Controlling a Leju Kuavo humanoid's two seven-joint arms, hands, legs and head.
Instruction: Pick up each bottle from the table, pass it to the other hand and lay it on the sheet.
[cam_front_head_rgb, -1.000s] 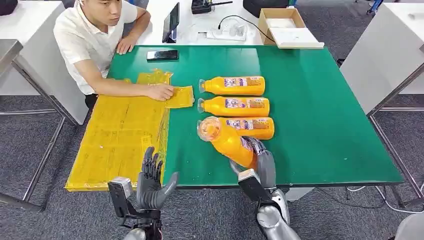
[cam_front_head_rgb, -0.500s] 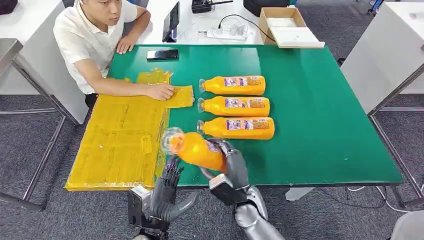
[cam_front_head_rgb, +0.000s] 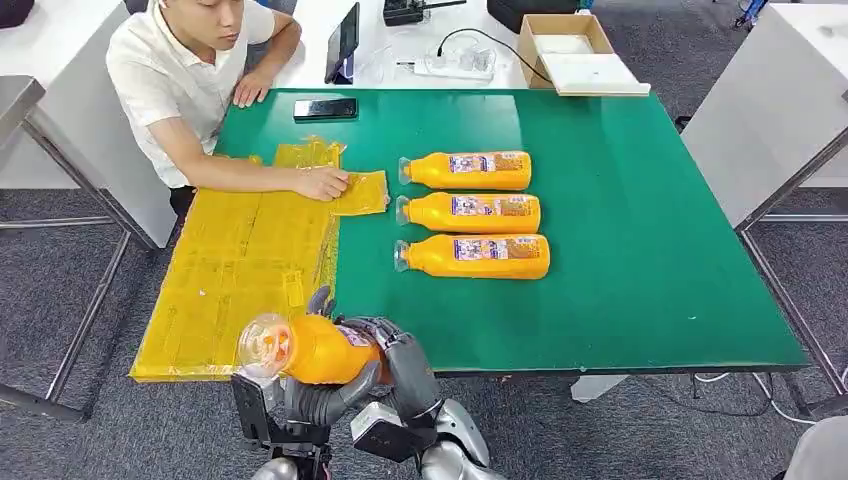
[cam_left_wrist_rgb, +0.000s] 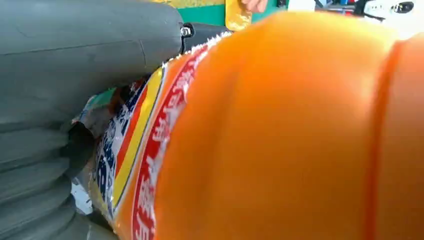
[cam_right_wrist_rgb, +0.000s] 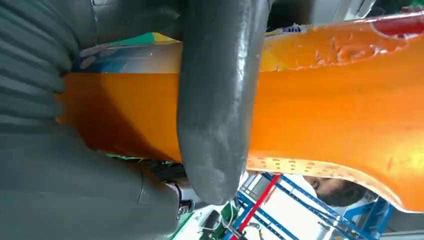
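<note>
- Left hand (cam_front_head_rgb: 318, 392): dark grey fingers (cam_front_head_rgb: 322, 300), thick grey thumb, black box at the wrist.
- Right hand (cam_front_head_rgb: 400, 362): grey, ribbed cover, small screw; silver arm (cam_front_head_rgb: 455, 450) behind it.

Between my left hand (cam_front_head_rgb: 310, 400) and right hand (cam_front_head_rgb: 395, 355), just off the table's (cam_front_head_rgb: 650, 300) near edge, sits one bottle (cam_front_head_rgb: 305, 348), sheet (cam_front_head_rgb: 240, 270) ahead-left, three bottles (cam_front_head_rgb: 470, 213) lying ahead-right.
</note>
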